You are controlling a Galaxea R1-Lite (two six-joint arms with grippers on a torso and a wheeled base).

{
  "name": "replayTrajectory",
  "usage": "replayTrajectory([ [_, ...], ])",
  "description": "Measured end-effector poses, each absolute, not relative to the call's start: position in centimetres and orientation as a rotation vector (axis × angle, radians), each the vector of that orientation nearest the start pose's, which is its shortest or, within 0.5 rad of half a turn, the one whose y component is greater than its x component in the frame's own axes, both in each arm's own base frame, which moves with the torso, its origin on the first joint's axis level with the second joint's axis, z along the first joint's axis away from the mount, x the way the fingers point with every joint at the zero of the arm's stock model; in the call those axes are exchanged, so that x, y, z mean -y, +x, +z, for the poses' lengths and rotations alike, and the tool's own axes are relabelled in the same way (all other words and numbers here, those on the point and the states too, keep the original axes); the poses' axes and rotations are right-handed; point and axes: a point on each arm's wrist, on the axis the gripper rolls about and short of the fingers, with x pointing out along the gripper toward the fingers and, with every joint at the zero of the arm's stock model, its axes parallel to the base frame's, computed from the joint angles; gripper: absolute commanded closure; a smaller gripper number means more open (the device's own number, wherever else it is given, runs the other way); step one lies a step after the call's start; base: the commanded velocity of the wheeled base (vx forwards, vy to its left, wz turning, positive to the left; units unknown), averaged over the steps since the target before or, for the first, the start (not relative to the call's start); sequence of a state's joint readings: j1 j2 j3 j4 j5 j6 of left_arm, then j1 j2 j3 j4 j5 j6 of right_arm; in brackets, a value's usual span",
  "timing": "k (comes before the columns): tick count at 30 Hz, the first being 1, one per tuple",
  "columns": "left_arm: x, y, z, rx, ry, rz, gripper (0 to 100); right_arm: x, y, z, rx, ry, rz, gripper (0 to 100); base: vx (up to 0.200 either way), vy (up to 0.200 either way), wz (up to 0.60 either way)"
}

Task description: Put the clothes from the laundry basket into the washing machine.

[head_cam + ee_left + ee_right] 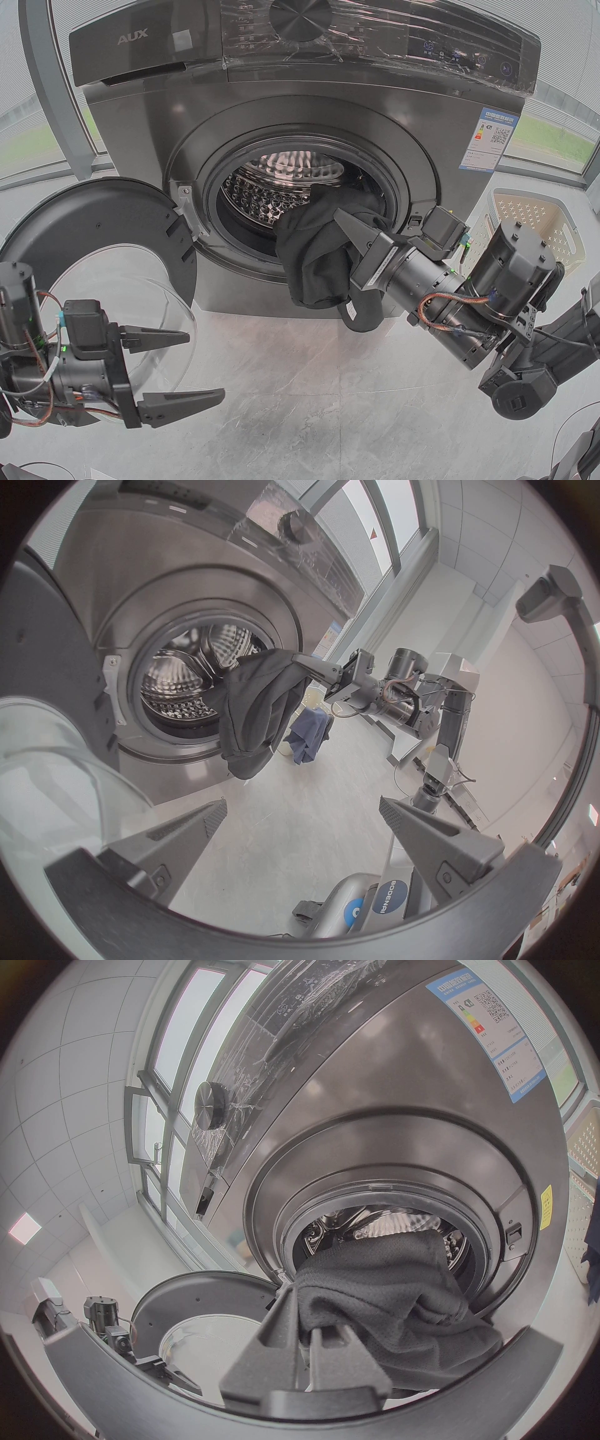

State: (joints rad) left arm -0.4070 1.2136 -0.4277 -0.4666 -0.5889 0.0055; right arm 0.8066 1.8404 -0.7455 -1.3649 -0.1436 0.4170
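A grey front-loading washing machine (156, 119) stands ahead with its round door (87, 219) swung open to the left. A black garment (315, 256) hangs over the lower rim of the drum opening (275, 181), partly inside and partly drooping outside. My right gripper (345, 226) is shut on the black garment (400, 1297) at the opening's right side. My left gripper (187, 369) hangs open and empty low at the left, in front of the door glass. A white laundry basket (544, 219) stands to the machine's right, with a blue cloth (307, 733) draped on it.
Pale tiled floor (281, 387) spreads in front of the machine. Windows run behind and beside the machine (181, 1035). The open door takes up the space at the lower left.
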Motion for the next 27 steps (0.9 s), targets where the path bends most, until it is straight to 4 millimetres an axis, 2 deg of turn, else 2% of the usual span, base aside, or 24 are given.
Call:
replayTrajectory([
  [7, 9.6, 18.0, 17.3, -0.373, -0.024, -1.012, 0, -23.5, 22.5, 19.3, 0.093, 0.523, 0.713, 100, 0.0, 0.0, 0.0],
  [17, 11.5, 21.5, 15.7, -0.362, -0.022, -1.01, 0, -23.7, 21.9, 19.3, 0.086, 0.522, 0.729, 100, 0.0, 0.0, 0.0],
  [27, 13.2, 23.3, 13.9, -0.422, -0.034, -1.029, 0, -24.2, 21.0, 19.4, 0.08, 0.525, 0.759, 100, 0.0, 0.0, 0.0],
])
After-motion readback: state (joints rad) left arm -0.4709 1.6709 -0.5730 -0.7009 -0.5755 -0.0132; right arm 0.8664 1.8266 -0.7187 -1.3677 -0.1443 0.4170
